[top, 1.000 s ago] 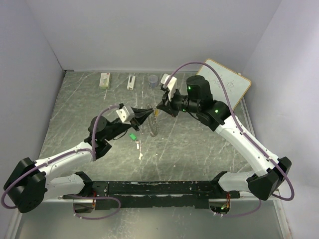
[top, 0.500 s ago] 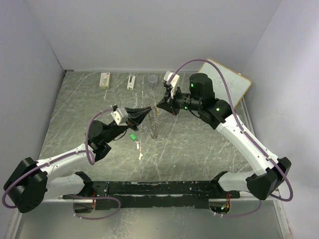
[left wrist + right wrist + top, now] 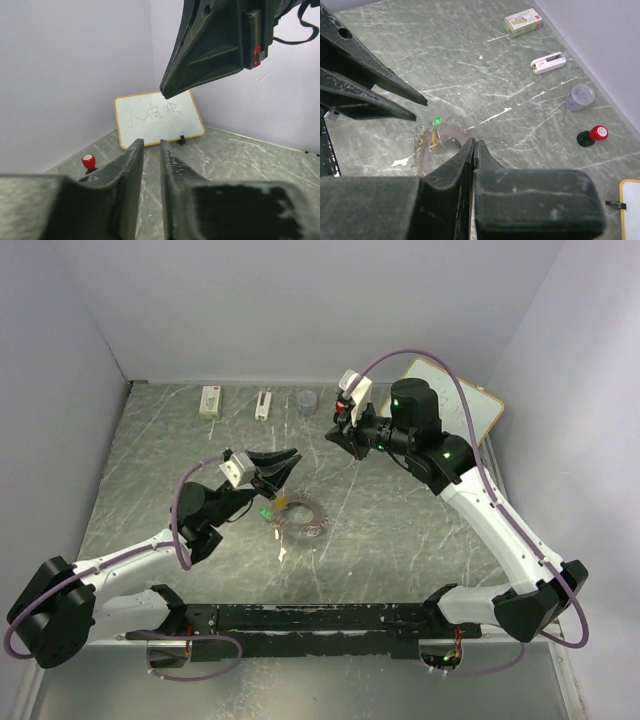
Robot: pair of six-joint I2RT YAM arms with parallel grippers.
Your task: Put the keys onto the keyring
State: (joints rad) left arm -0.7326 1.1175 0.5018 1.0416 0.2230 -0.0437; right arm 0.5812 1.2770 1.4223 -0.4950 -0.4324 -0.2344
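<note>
Left claw slightly parted, right claw shut, both empty; the keyring below is still moving and may skid when pinched.

Top camera overlooks the table; right wrist looks down, sharing the keyring; left faces whiteboard.

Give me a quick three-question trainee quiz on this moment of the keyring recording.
1. True or false: the keyring lies flat on the table.
2. The left pincer is open. The right pincer is: A open, B shut on a key, C shut and empty.
3. Fill in: near the yellow-orange key lies a key with a ___ head.

Key: 1 false; 2 C; 3 green.
</note>
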